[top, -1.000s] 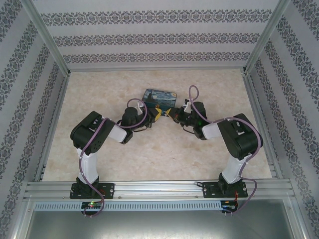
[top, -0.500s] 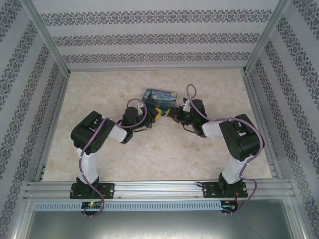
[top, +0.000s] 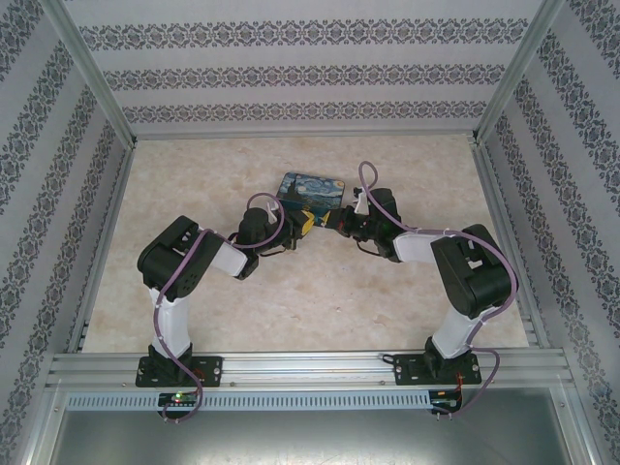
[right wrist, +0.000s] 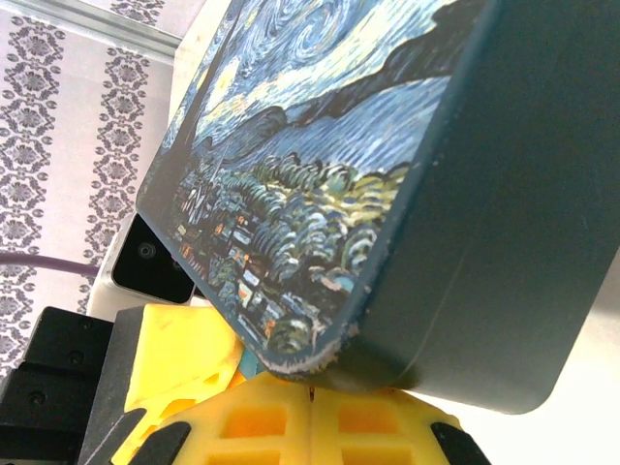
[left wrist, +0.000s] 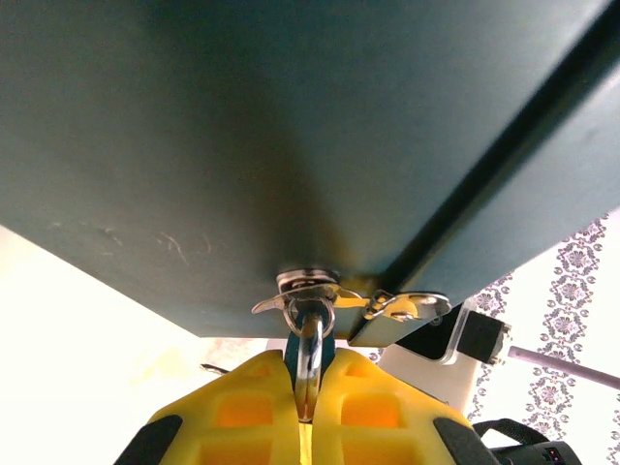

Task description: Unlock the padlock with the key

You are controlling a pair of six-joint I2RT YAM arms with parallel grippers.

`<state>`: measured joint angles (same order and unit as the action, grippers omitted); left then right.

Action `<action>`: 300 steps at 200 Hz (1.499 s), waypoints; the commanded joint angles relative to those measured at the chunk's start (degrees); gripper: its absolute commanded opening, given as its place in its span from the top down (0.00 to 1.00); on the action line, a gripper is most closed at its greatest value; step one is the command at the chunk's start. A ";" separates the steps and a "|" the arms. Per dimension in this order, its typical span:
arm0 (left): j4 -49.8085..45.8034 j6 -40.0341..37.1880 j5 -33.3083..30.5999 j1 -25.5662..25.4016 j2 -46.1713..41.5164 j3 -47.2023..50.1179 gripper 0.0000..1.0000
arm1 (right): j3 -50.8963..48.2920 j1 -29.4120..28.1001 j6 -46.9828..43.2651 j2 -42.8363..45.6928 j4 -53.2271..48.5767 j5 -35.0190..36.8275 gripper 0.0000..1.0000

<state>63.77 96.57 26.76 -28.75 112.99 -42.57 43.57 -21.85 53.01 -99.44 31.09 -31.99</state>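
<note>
My left gripper [left wrist: 307, 389] is shut on the padlock [left wrist: 310, 334]. Its silver shackle and slivers of blue body stick up between the yellow fingers, and the shackle is threaded through the metal ring under the swirl-painted box [left wrist: 291, 145]. My right gripper [right wrist: 311, 397] is shut, with a thin dark sliver, the key [right wrist: 311, 390], poking out at the seam of its pads. It sits just under the box's [right wrist: 320, 145] near corner. In the top view the left gripper [top: 301, 225] and right gripper [top: 334, 222] face each other in front of the box [top: 310, 187].
A shiny hasp plate [left wrist: 402, 308] hangs beside the ring on the box's front. The left gripper's yellow finger [right wrist: 184, 349] stands close to the left of my right gripper. Metal frame rails and patterned walls enclose the beige table [top: 291, 300].
The right arm has shifted: its wrist has eased a little left toward the box and left gripper, and its elbow has swung right. The left arm has not moved.
</note>
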 commanded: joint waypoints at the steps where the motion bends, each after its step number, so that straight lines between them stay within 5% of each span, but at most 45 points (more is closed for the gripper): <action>1: 1.06 0.15 7.69 -2.67 -1.05 -1.48 1.00 | 2.63 -1.24 4.20 0.62 5.55 -3.44 1.00; 57: 0.13 -0.53 7.51 -2.64 -1.87 -1.35 1.00 | 4.19 -0.49 18.86 -2.18 10.06 -6.32 1.00; 145: 0.13 -1.04 7.95 -2.62 -2.23 -1.42 1.00 | 3.29 1.84 28.88 -5.35 16.44 -7.26 1.00; 300: -1.89 -2.42 8.20 -3.15 -1.58 -2.12 1.00 | 7.96 0.34 24.87 -7.50 11.80 -9.10 1.00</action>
<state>61.80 96.27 24.53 -28.75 112.14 -44.07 48.16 -19.38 80.51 -106.72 38.35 -40.99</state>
